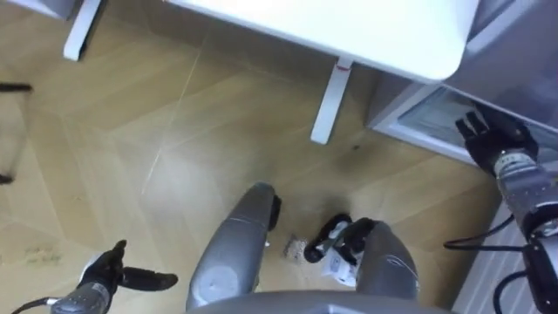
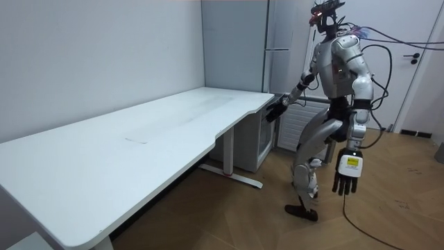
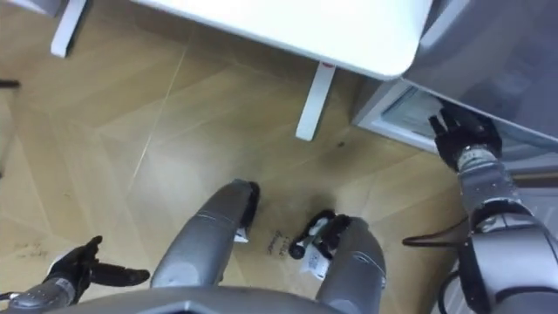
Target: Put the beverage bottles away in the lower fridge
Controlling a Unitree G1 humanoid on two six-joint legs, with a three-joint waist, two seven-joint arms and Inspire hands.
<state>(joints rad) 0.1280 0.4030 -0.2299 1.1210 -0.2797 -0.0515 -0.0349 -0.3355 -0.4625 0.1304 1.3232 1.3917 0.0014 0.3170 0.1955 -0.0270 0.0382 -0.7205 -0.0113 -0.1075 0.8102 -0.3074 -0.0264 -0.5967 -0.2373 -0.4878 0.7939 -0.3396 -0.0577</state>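
Currently right hand (image 1: 490,144) reaches the glass door of the lower fridge (image 1: 418,113), fingers straight and spread at its top edge; contents behind the glass cannot be told. Left hand (image 1: 112,276) hangs low, fingers relaxed, empty. Fridge stands just beside the white desk (image 1: 349,26).

Desk corner (image 1: 384,39) overhangs just left of your right hand (image 1: 488,139). Desk leg (image 1: 330,100) stands below it, between open floor (image 1: 131,157) and lower fridge (image 1: 418,118). Right hand, fingers straight, sits at lower fridge's glass front. The gap there is narrow: desk edge on one side, tall fridge (image 1: 523,52) rising above. Radiator (image 2: 290,132) is close behind your right arm. Left of desk leg, wide floor. Your left hand (image 1: 118,275) hangs there, fingers relaxed, nothing near it.
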